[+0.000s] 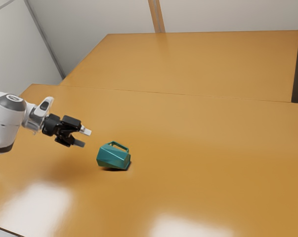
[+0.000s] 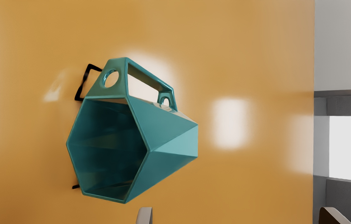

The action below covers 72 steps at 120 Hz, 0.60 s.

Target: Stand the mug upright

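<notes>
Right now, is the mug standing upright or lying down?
Lying down: the mug is on its side on the table, its open mouth facing sideways.

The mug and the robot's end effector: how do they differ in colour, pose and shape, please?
Colour: the mug is teal, while the end effector is mostly black with paler tips. Pose: the mug lies on its side on the table, while the end effector is held above the table. Shape: the mug is faceted with one handle, while the end effector has two spread fingers.
</notes>
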Available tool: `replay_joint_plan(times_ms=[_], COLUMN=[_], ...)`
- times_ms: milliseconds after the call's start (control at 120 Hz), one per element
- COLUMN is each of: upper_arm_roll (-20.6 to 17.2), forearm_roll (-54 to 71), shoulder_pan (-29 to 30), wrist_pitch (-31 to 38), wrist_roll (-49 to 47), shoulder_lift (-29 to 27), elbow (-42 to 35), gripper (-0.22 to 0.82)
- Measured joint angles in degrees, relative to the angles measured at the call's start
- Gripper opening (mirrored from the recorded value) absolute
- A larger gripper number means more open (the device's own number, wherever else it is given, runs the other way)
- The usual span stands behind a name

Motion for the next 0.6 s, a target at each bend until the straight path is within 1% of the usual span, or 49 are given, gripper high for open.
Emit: replay_joint_plan(times_ms=[417,600], upper_arm_roll=[0.1,0.1], forearm_roll=[-5.3,-7.0], shoulder_pan=[2.1,1.3], wrist_pitch=[-0.6,-0.4], wrist_roll=[14.2,18.5], shoulder_lift=[6.9,8.5], elbow=[-1.2,-1.0], gripper=[0.58,0.58])
